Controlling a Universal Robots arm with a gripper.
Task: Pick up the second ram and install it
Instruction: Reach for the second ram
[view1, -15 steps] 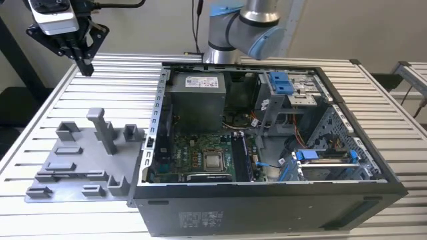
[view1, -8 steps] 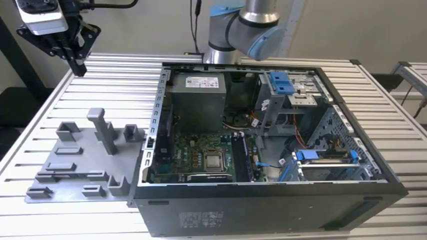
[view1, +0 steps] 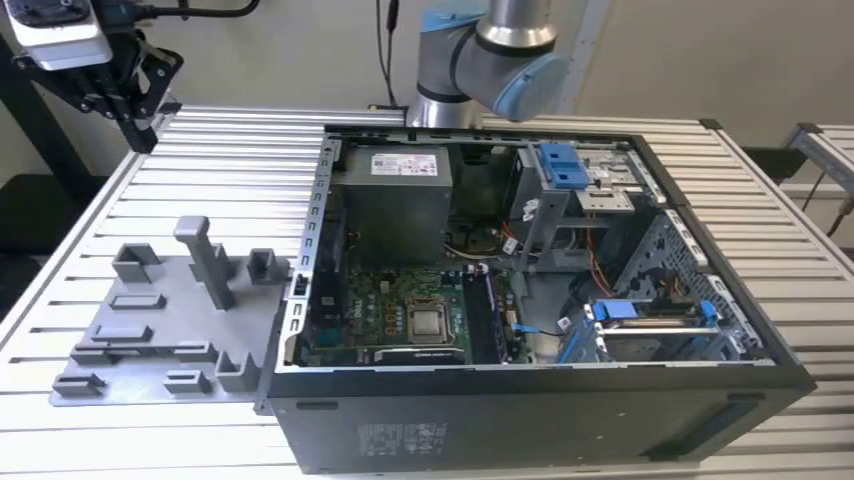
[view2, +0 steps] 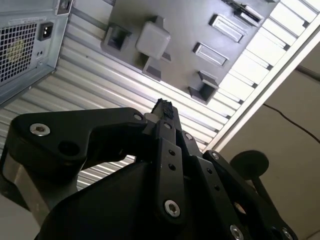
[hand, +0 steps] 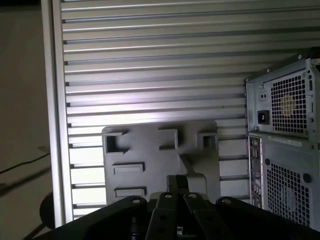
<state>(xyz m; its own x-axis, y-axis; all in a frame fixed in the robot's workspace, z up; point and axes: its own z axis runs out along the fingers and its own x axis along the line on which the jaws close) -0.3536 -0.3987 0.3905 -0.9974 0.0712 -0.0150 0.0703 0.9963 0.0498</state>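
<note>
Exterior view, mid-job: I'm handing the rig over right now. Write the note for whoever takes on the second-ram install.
Gripper: shut, nothing visibly held, raised above the slatted table, apart from the grey fixture plate.
Second ram: too small to tell whether it sits in the motherboard sockets of the open computer case.
Done: nothing confirmed.
Left: pick-up and install both unconfirmed.

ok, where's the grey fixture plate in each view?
Exterior view: grey fixture plate on the slatted table, at the exterior view's left of the open PC case.
First wrist view: plate beside the case's rear panel.
Second wrist view: plate beside the same rear panel.
Shared landmark: the PC case.
</note>
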